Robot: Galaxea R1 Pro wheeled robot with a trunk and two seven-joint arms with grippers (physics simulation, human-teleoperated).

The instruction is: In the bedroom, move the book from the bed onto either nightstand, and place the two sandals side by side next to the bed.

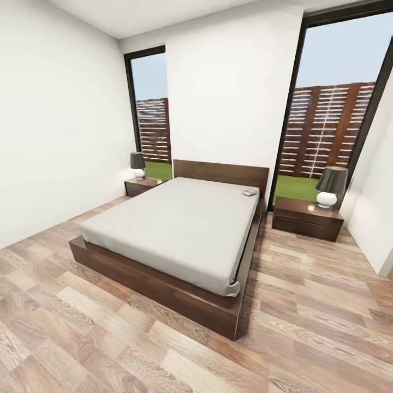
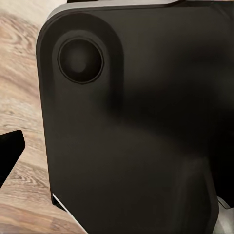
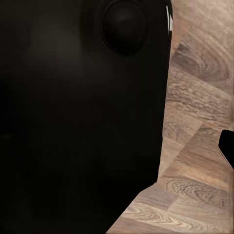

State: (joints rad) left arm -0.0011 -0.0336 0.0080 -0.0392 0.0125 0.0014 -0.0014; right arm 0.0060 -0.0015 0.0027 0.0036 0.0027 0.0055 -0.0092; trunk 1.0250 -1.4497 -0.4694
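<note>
In the head view, the bed [image 1: 174,240] stands in the middle of the bedroom, with a dark brown frame and a light grey mattress. The book [image 1: 250,192] lies flat on the mattress near the headboard, on the bed's right side. One nightstand [image 1: 143,186] stands left of the headboard and the other nightstand [image 1: 307,218] right of it. The two sandals are out of view. The left wrist view catches one dark fingertip [image 2: 9,153] at the frame's edge, beside a black body panel of the robot. The right wrist view likewise has a dark fingertip [image 3: 228,146] at its edge.
Each nightstand carries a lamp, the left lamp [image 1: 137,165] and the right lamp [image 1: 329,187]. Wood-plank floor [image 1: 305,327] spreads around the bed's foot and right side. A white wall [image 1: 376,218] juts in at the far right. Tall windows flank the headboard.
</note>
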